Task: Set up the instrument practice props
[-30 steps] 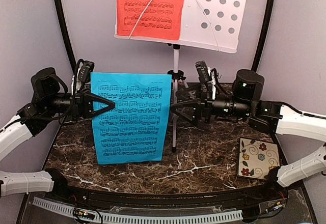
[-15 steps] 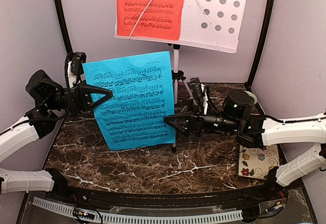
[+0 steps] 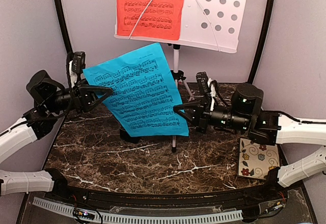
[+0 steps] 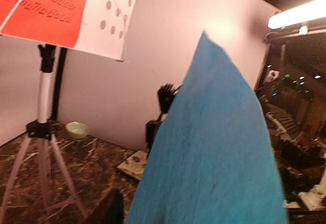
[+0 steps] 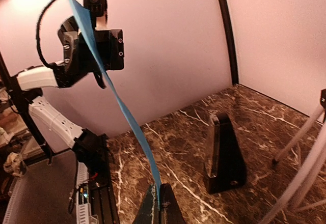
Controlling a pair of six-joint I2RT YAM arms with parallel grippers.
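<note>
Over table (image 3: 153,158) centre, r. hand (image 3: 178,111) pinches lower-rt edge of cyan sheet (image 3: 137,94); l. hand (image 3: 103,94) grip unclear.

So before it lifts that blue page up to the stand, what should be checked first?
1. Right gripper pinching the blue sheet: ok, shut on its lower corner.
2. Left gripper released from the sheet: cannot tell, its fingers sit at the left edge.
3. Sheet flat: not ok, it bows and tilts.
4. Room on the stand: ok, its right half is bare.
5. Red sheet in place on it: ok.
6. Metronome upright: ok.
</note>
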